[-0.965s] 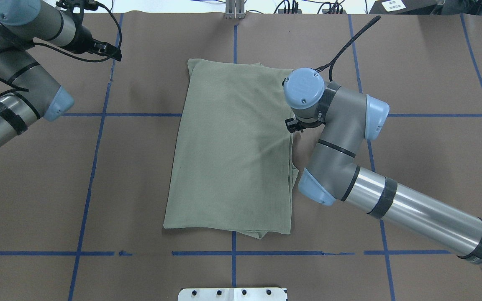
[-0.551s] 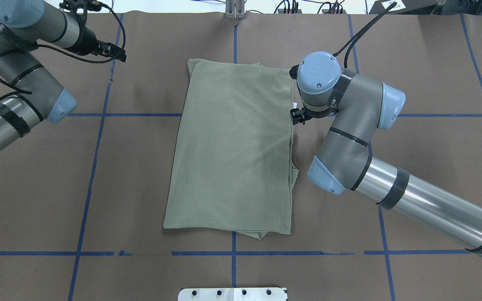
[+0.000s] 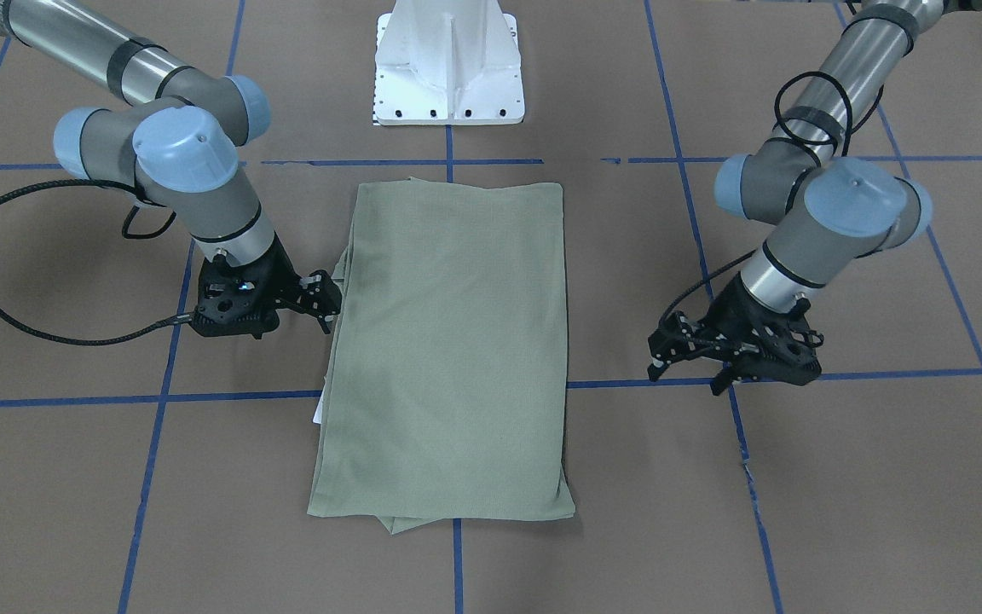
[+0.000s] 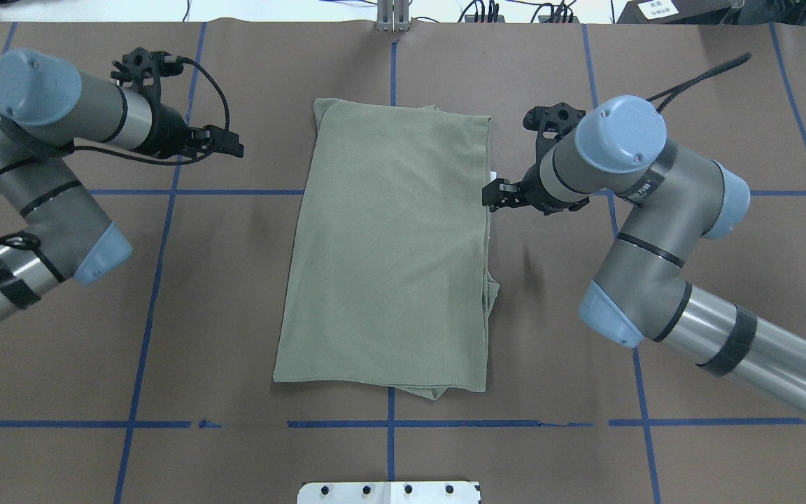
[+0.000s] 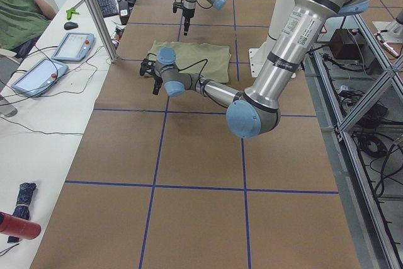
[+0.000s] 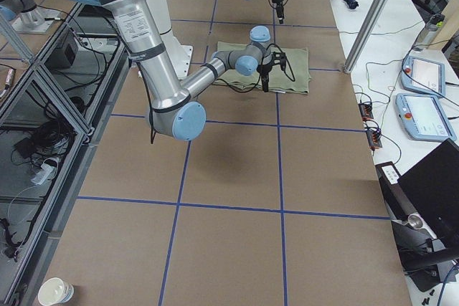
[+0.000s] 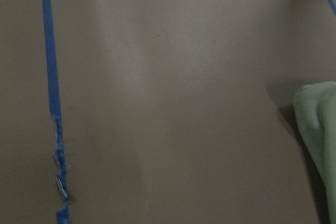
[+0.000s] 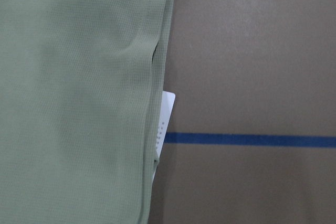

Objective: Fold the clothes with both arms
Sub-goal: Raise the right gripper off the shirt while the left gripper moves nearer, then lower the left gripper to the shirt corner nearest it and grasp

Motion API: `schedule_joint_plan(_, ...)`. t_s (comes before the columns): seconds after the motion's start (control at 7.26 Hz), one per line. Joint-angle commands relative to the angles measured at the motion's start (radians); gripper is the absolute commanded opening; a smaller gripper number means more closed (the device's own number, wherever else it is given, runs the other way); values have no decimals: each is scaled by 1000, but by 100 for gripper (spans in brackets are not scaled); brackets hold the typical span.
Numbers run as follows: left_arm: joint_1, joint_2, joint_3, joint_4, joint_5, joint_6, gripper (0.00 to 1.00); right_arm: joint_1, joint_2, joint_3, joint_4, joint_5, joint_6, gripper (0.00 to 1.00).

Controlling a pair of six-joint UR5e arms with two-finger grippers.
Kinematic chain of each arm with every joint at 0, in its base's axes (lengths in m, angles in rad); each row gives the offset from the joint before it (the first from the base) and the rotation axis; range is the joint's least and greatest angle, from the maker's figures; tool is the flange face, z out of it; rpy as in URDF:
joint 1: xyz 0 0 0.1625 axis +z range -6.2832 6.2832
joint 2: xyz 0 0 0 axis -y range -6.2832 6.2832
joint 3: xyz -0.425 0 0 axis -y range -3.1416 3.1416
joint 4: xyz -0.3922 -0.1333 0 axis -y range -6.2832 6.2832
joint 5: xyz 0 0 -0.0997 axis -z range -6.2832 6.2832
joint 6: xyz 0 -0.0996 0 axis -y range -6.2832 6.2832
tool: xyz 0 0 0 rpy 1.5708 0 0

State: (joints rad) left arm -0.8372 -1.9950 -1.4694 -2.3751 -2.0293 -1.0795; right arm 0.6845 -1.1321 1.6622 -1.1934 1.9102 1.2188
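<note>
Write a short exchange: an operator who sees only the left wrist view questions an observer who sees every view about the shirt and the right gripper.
Operator: I see only a shirt corner. How does it lie?
Observer: The shirt lies flat on the table, folded into a long rectangle.
Operator: Where's the right gripper?
Observer: The right gripper is open by the shirt's long edge.
</note>
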Motion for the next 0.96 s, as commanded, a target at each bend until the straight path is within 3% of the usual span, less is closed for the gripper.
schedule_joint_plan(0.0,143,186,-277,1,55,-182,100,-61,-127,133,139,-8,286,100)
schedule_joint_plan(0.14,250,226,-357,1,158,-321,100,-106,-161,201,140,-67,374,100)
schedule_joint_plan(0.28,367,245,-388,-7,293,-462,100,-155,-190,241,140,-141,410,100)
schedule_joint_plan(0.41,474,266,-382,-53,431,-582,99,-167,-190,246,140,-157,427,100)
schedule_joint_plan(0.55,528,275,-376,-88,505,-639,94,-168,-192,246,140,-157,427,100)
schedule_joint_plan(0.83,588,274,-371,-88,549,-674,90,-169,-190,248,140,-158,427,100)
